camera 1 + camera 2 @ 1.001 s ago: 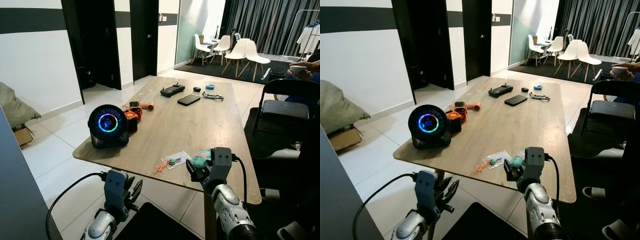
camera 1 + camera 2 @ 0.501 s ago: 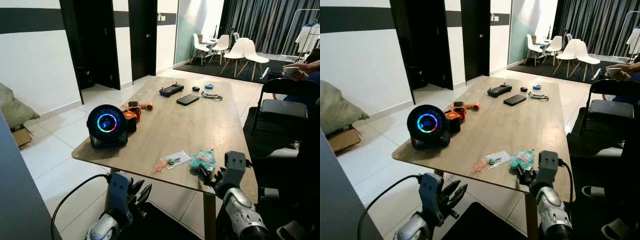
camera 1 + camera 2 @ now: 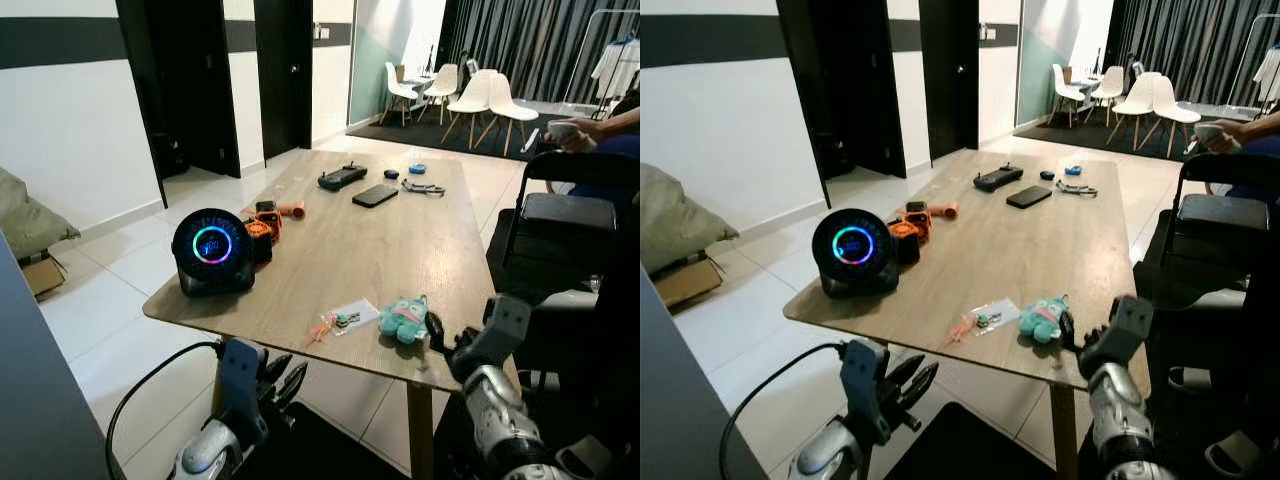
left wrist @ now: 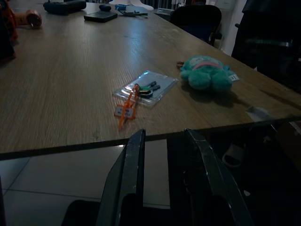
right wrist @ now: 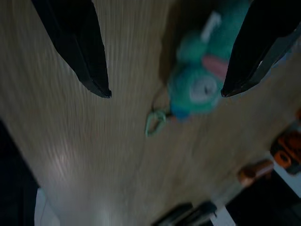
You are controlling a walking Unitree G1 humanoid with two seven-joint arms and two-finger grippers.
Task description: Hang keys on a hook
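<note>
Hovering with fingers spread wide at the near right table edge, the right gripper (image 3: 437,338) sits just right of the teal plush keychain (image 3: 404,319); the keys in a clear plastic bag (image 3: 346,320) lie further left. The left gripper (image 3: 282,378), parted, is held in front of the wooden table's near edge, so the right arm seems nearer

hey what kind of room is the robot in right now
Probably the living and dining area of a home or flat: a long wooden table on a tiled floor, white dining chairs by dark curtains, and dark doors leading off.
</note>
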